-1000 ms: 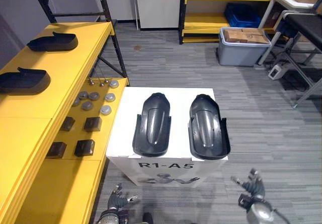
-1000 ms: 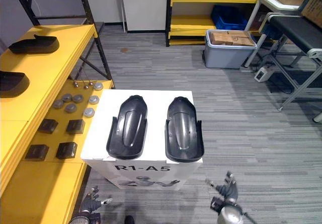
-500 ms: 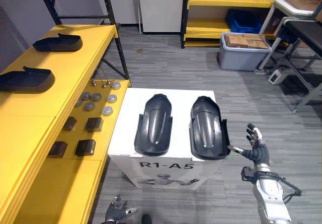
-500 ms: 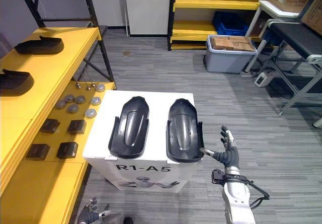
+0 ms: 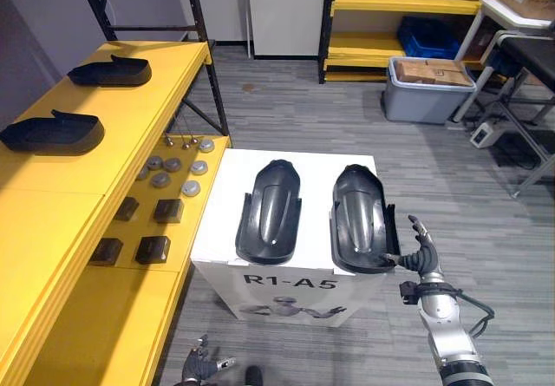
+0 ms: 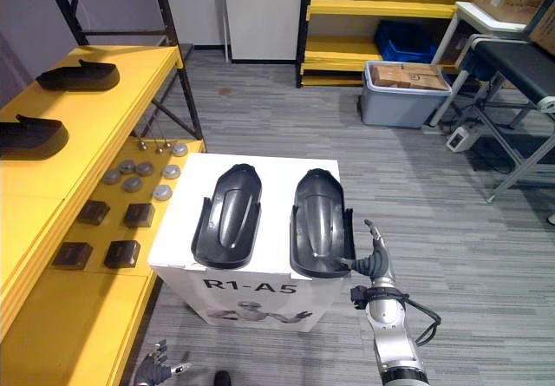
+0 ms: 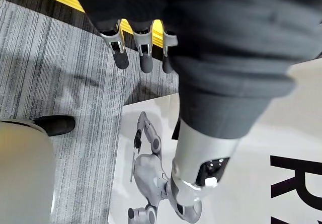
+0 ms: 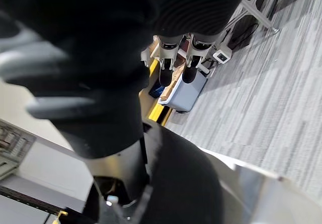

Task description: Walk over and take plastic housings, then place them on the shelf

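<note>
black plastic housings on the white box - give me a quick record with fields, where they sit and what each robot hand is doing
box: white cardboard box, beside the yellow shelf
on box: left black plastic housing and right black plastic housing, side by side, apart
on shelf: two more black housings
right robot hand: open, fingers straight, thumb at the right black plastic housing's near right corner
left robot hand: open, low by the box's front, holding nothing
task state: neither housing on the box lifted yet
</note>
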`<state>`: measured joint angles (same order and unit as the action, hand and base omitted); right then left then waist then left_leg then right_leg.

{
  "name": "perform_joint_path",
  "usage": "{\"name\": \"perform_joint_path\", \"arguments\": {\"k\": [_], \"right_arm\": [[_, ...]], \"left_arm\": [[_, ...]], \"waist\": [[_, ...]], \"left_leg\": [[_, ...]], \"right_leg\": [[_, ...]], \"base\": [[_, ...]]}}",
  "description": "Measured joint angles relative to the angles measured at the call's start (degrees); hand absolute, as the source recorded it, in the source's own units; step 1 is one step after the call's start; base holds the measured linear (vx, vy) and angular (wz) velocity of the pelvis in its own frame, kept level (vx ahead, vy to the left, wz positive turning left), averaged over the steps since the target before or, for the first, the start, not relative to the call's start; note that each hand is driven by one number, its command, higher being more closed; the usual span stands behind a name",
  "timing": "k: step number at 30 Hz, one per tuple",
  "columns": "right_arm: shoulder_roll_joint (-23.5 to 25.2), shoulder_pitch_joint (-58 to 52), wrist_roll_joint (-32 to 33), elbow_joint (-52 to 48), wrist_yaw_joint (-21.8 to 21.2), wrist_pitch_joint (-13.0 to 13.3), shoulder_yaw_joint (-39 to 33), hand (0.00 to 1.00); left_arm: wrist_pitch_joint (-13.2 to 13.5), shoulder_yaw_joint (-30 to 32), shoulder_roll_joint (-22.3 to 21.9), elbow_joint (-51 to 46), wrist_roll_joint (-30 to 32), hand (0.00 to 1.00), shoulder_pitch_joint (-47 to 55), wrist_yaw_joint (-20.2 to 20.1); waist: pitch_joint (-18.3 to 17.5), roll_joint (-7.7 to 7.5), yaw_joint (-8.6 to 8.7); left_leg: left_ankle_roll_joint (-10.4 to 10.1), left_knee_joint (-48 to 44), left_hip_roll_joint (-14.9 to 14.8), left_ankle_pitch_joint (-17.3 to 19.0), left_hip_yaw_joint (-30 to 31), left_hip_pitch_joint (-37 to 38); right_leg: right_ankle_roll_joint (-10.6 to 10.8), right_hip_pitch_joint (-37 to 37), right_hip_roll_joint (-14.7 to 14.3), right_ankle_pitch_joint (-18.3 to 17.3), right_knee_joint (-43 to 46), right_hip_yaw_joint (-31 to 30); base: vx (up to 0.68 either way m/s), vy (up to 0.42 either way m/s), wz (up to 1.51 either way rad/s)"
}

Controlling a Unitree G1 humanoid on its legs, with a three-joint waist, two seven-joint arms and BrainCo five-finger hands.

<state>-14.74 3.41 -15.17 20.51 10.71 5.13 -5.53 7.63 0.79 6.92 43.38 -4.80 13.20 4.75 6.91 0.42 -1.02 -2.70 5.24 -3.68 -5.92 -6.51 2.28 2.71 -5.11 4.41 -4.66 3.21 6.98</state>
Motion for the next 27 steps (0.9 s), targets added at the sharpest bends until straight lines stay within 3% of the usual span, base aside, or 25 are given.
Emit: {"name": "perform_joint_path", "arguments": {"k": [3,4,9,12,17,22,27], "right_arm": [[0.2,2.5,-1.5,3.9,0.4,-1.4,0.0,0.0],[0.4,3.7,-2.4,5.3,0.5,-1.9,0.0,1.0],[1.7,6.7,-1.3,9.5,0.8,-2.0,-0.1,1.0],[1.6,8.2,6.6,12.2,0.5,-1.9,-0.8,1.0],[1.0,8.2,14.0,14.2,-0.9,-1.6,-1.1,1.0],[1.5,7.9,15.1,13.7,-3.8,-0.4,0.3,1.0],[2.7,5.3,15.1,9.1,-2.6,-0.4,-1.2,1.0]], "left_arm": [[0.0,0.0,-0.4,0.0,-0.1,0.0,0.1,0.0],[0.0,0.0,-0.5,0.0,-0.1,0.0,0.1,0.0],[-0.1,-0.1,-0.7,-0.1,-0.1,0.0,-0.1,0.0],[-0.1,0.0,-0.7,-0.1,-0.2,0.0,0.0,-0.1],[-0.2,0.0,-0.7,-0.1,-0.7,0.0,0.0,-0.2],[-0.2,0.0,-0.7,-0.1,-0.7,0.0,-0.1,-0.2],[-0.2,0.1,-0.7,-3.7,-0.8,0.0,0.1,-0.1]], "waist": [[0.1,0.12,-0.11],[0.1,0.13,-0.09],[0.2,0.2,-0.03],[0.2,0.2,-0.05],[0.5,0.03,-0.01],[0.7,-0.17,-0.03],[1.0,-0.21,-0.58]], "left_leg": [[0.0,0.0,0.0,0.0,0.0,-0.1],[0.0,0.0,0.0,0.0,0.0,0.0],[0.0,0.0,0.0,0.0,0.1,0.4],[-0.1,0.0,0.0,0.1,0.1,0.4],[-0.3,0.1,-0.1,0.2,0.0,1.0],[-0.5,0.0,-0.3,0.4,-0.1,1.2],[-0.6,0.0,-0.3,0.5,-0.1,1.1]], "right_leg": [[0.0,-0.1,0.0,0.0,-0.4,0.0],[0.0,-0.2,0.0,0.0,-0.4,0.1],[0.0,-0.9,0.0,0.0,-0.8,0.3],[0.0,-1.0,0.0,0.0,-0.8,0.3],[0.0,-1.5,-0.1,0.0,-0.9,0.2],[0.0,-2.2,-0.3,0.0,-1.8,0.2],[0.0,-2.2,-0.4,0.0,-1.9,0.0]], "base": [[0.0,0.0,0.0],[0.0,0.001,0.03],[0.0,0.0,0.01],[0.0,0.0,0.0],[0.0,0.0,0.0],[0.0,0.0,0.0],[0.0,0.0,0.0]]}}
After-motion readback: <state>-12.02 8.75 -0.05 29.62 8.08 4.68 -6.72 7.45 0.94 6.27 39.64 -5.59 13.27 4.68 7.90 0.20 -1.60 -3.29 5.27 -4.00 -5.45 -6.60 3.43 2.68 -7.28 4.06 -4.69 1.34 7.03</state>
